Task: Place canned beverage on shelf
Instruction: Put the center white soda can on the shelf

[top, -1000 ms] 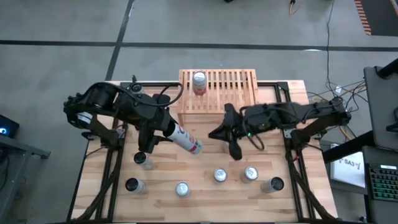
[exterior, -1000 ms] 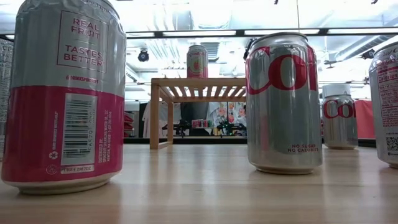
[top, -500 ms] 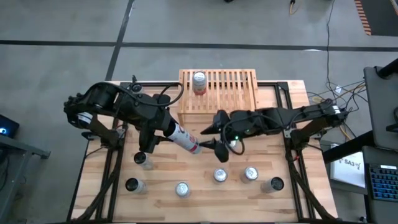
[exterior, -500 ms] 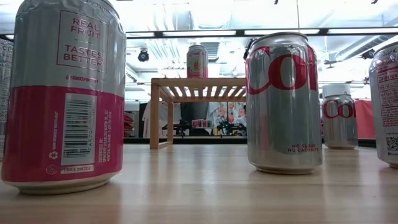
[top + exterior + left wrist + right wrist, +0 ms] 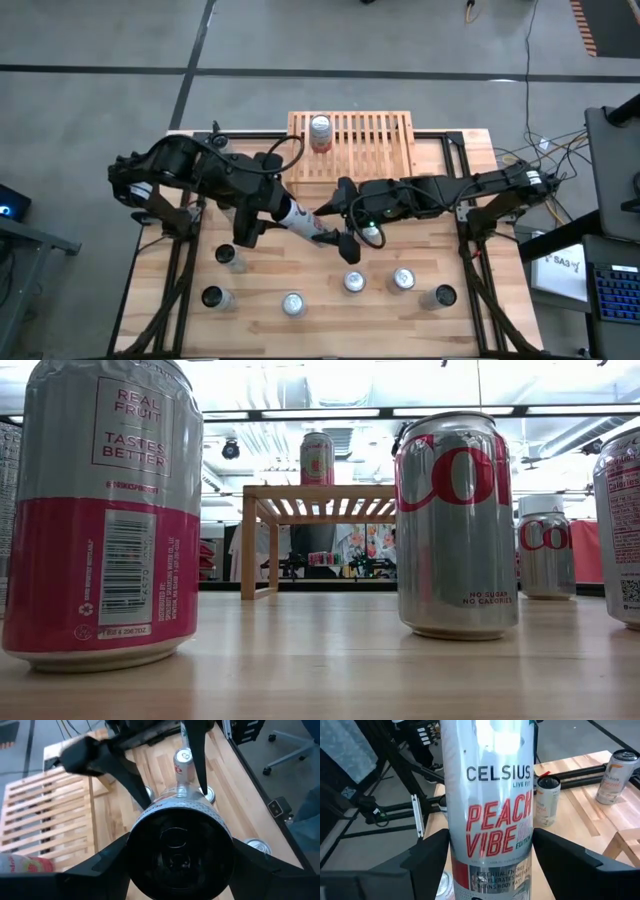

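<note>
The left gripper [image 5: 268,208] holds a slim can [image 5: 300,222] by its top, tilted, above the table [image 5: 460,250] in front of the shelf [image 5: 360,135]. The right gripper [image 5: 336,224] stands wide, its fingers [image 5: 422,865] on either side of the can's far end; we cannot tell whether they touch it.

We judge a hand-over is in progress. Risks: if the left gripper lets go before the right has closed, the can falls onto the table and may knock the standing cans [image 5: 352,282] below. A closing grip near the can's end could swing it in the fingers, or dent the thin wall. The two grippers are very close and could collide.

One can [image 5: 320,132] already stands on the shelf's left part; placement should keep clear of it.

Writing read: the held can [image 5: 492,815] shows "CELSIUS LIVE FIT" and "PEACH VIBE". In the low view, the pink can [image 5: 105,510] reads "REAL FRUIT TASTES BETTER"; a silver can [image 5: 457,525] shows red "Co" and "NO SUGAR NO CALORIES".
</note>
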Controlling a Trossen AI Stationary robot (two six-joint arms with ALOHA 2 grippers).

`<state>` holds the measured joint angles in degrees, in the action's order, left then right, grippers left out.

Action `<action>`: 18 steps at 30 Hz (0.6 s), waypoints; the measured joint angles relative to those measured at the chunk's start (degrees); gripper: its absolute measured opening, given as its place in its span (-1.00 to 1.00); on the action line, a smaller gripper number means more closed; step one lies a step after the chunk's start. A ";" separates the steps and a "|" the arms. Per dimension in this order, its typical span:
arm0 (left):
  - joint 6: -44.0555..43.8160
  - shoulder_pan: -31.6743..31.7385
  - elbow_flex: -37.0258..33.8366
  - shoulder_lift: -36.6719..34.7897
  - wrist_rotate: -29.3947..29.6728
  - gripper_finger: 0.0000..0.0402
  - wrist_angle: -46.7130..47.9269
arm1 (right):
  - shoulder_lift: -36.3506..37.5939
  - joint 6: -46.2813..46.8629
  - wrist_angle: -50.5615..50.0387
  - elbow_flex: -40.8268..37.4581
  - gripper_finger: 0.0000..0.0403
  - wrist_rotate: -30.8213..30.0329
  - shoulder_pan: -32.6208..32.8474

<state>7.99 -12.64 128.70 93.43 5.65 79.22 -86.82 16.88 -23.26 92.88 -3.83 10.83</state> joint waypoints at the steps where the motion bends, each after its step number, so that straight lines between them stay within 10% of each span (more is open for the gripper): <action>1: 0.54 0.00 -0.02 -0.02 0.04 0.19 -0.08 | -0.53 -0.16 0.16 0.02 0.37 0.12 -0.07; 18: -0.19 0.02 -0.28 0.09 -1.08 0.19 0.41 | -2.89 -1.22 0.73 1.76 0.32 7.19 -1.17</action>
<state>7.81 -12.62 128.42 93.51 4.57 79.63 -89.71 15.66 -22.53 94.64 3.35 9.66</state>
